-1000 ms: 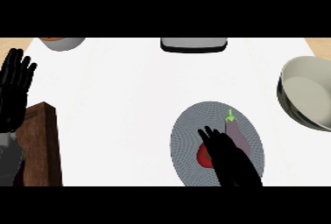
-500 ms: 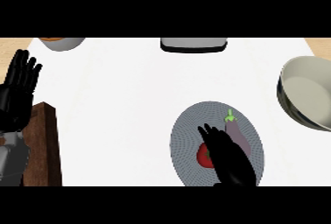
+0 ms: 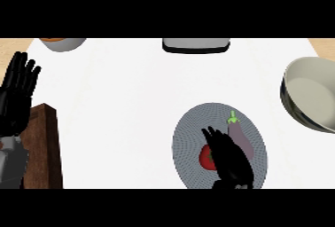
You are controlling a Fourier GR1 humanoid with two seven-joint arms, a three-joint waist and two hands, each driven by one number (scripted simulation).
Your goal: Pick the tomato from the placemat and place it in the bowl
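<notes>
A red tomato [image 3: 206, 158] lies on the round grey placemat [image 3: 193, 128] at the lower middle, partly hidden under my right hand [image 3: 228, 155]. That hand lies open over the mat with straight fingers pointing up, covering the tomato's right side. A purple eggplant [image 3: 239, 133] with a green stem rests on the mat just right of the fingers. The large grey bowl [image 3: 313, 95] stands at the right edge, apart from the mat. My left hand [image 3: 16, 93] is open at the left edge, fingers up, resting.
A brown wooden block [image 3: 46, 146] stands at the lower left next to my left forearm. A small bowl with orange contents [image 3: 62, 43] is at the top left. A dark-rimmed grey container [image 3: 196, 45] is at the top middle.
My left hand has drifted slightly right and down. The right hand stays over the tomato, almost unmoved.
</notes>
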